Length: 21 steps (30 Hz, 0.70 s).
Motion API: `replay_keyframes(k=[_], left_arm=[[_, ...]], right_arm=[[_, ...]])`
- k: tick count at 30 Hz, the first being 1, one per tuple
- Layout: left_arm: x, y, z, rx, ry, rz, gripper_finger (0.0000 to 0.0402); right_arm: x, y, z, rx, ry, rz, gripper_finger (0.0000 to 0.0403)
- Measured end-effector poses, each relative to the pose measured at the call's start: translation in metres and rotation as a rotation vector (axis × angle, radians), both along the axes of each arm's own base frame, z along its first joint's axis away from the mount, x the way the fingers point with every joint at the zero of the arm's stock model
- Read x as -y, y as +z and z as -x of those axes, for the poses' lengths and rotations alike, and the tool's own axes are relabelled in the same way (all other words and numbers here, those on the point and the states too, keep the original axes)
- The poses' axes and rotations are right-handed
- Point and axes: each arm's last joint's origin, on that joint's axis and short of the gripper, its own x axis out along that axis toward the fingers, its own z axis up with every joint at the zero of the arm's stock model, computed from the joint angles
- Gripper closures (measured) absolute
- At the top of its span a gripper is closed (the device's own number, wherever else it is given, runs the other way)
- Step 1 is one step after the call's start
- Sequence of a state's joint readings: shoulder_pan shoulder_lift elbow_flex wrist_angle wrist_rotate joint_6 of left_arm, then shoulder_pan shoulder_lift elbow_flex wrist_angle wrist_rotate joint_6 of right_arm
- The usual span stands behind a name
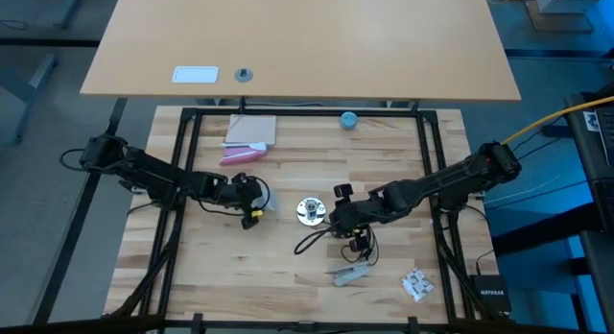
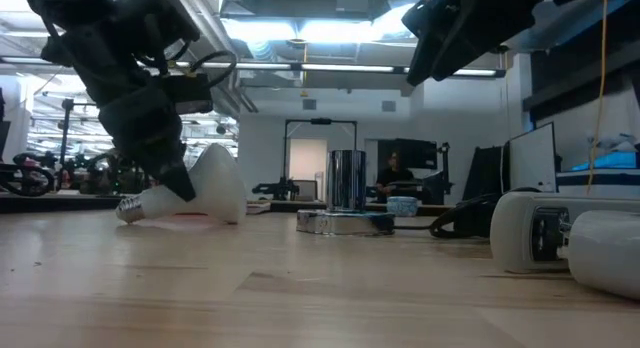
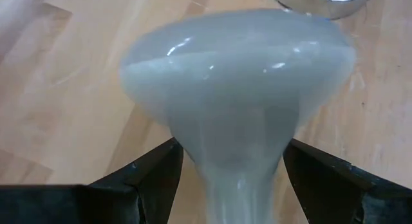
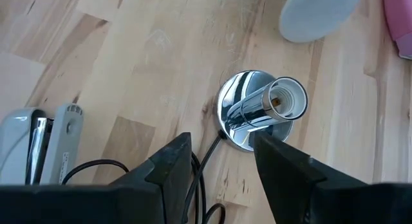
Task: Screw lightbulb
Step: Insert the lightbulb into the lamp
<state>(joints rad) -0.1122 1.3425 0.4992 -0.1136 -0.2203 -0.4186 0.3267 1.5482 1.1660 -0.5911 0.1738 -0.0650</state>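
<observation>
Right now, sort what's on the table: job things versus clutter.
Job: bulb, lying on the table between the left gripper's fingers; chrome socket below the right gripper; cord.
Clutter: pink item, blue ball, stapler.

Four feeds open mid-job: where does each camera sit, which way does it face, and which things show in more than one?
High: overhead, looking down; both arms flank the lamp base.
Low: table height, facing the room; left gripper at the lightbulb.
Left wrist: its fingers stand either side of the lightbulb's neck.
Right wrist: open fingers above the lamp base.
Shared: bulb and base.
</observation>
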Motion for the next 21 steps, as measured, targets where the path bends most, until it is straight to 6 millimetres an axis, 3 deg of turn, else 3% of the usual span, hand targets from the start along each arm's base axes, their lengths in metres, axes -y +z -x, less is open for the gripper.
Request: replay_keyframes(k=[9,21], left_arm=[[-0.006,-0.022,-0.007,-0.093,-0.002,0.049,0.0144],[-0.012,-0.017,-0.012,-0.094,-0.032,0.114,0.0144]], right_arm=[[0.000,0.000,-0.001,0.007,0.000,-0.002,0.0228],[0.000,0.000,-0.001,0.007,0.016,0.008,0.0228]])
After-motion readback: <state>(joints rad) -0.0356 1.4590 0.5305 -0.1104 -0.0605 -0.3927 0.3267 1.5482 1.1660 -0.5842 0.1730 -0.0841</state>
